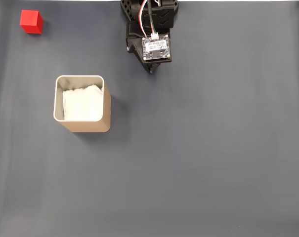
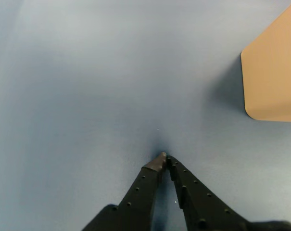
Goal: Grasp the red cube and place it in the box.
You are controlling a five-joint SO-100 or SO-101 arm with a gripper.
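My gripper [image 2: 164, 156], jaws together on nothing, hangs over bare mat [image 1: 213, 163]; the cube [image 1: 31, 21] sits far corner, well apart from the box [image 1: 82, 126].

**Soft, even light, faint shadows**

From above, the fixed view is bright and sharp, the grey table [image 1: 213, 163] evenly lit with faint paler streaks. The box [image 1: 82, 126] throws a weak shadow rightward. In the wrist view the surface turns bluish, the gripper [image 2: 164, 156] is crisp, and a small dark shadow pools at its tips.
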